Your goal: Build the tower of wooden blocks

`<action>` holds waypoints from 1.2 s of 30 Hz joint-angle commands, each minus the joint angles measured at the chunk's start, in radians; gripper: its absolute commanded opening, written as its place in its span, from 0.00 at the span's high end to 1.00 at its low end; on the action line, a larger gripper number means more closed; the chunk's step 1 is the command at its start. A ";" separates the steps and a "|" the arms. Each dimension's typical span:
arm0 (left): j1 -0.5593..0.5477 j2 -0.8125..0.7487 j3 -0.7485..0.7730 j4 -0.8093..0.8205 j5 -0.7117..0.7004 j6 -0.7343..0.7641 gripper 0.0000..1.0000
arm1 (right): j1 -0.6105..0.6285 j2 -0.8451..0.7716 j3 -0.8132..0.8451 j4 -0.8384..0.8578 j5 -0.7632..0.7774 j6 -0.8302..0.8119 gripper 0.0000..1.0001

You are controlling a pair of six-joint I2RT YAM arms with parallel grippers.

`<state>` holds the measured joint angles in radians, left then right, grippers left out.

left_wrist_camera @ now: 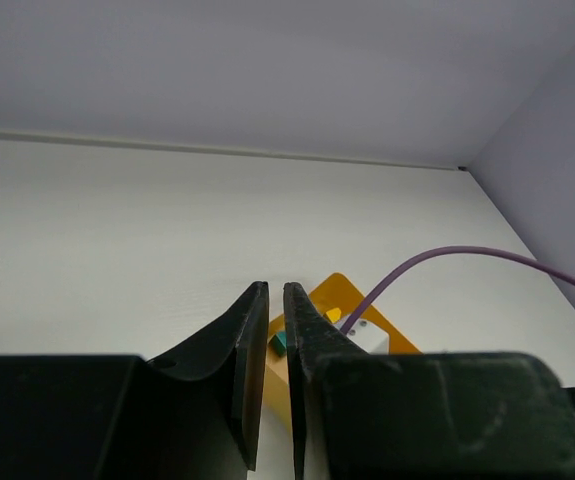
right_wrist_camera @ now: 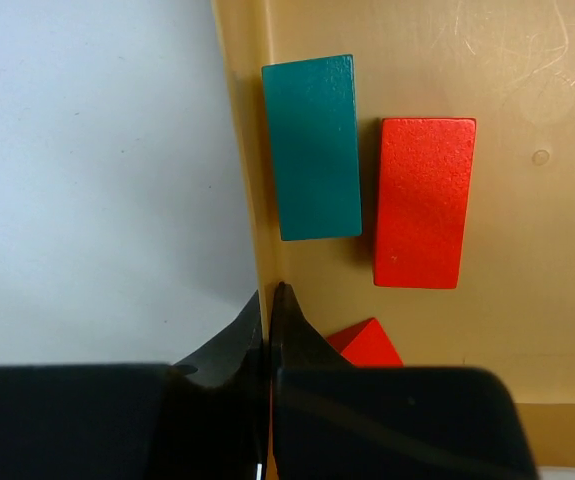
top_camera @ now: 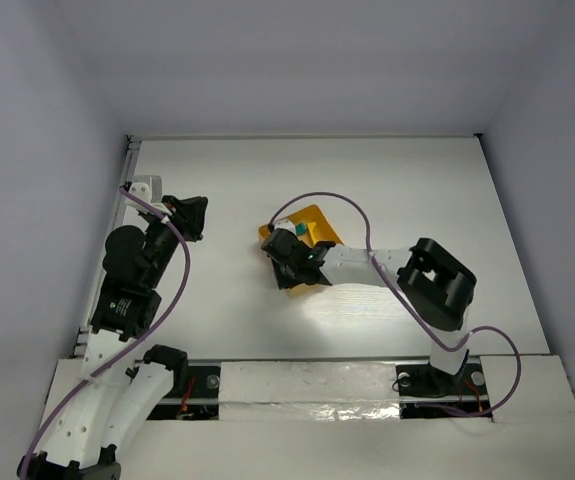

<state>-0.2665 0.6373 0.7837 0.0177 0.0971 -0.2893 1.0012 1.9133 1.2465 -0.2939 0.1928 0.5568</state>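
The yellow-orange tray (top_camera: 319, 218) lies mid-table. In the right wrist view a teal bar (right_wrist_camera: 314, 147) lies flat along the tray's left wall (right_wrist_camera: 239, 150). A red bar (right_wrist_camera: 425, 202) lies beside the teal bar, and a red wedge (right_wrist_camera: 367, 343) sits nearer, partly hidden by my finger. My right gripper (right_wrist_camera: 271, 292) is shut on the tray's rim, one finger outside and one inside. It also shows in the top view (top_camera: 285, 262). My left gripper (left_wrist_camera: 275, 288) is shut and empty, raised at the left (top_camera: 189, 215). From there the tray (left_wrist_camera: 339, 292), a teal block (left_wrist_camera: 279, 342) and a yellow block (left_wrist_camera: 334, 315) show.
White walls enclose the table on the left, back and right. A purple cable (top_camera: 352, 215) arcs over the tray from the right arm. The left arm's base bracket (top_camera: 145, 188) stands near the table's left edge.
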 commanded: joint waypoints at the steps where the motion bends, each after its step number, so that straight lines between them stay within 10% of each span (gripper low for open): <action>1: 0.006 -0.002 -0.001 0.042 0.012 0.006 0.91 | 0.004 -0.133 0.001 0.071 -0.122 0.049 1.00; 18: 0.006 0.004 -0.008 0.045 0.016 0.002 0.91 | -0.226 -0.404 -0.358 0.758 -0.731 0.500 1.00; 36: 0.006 0.012 -0.008 0.044 0.004 0.001 0.91 | -0.295 -0.117 -0.536 1.871 -0.900 1.239 1.00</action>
<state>-0.2665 0.6533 0.7784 0.0177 0.1001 -0.2897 0.7216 1.7622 0.7204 1.1084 -0.6773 1.6184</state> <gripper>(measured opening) 0.094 0.027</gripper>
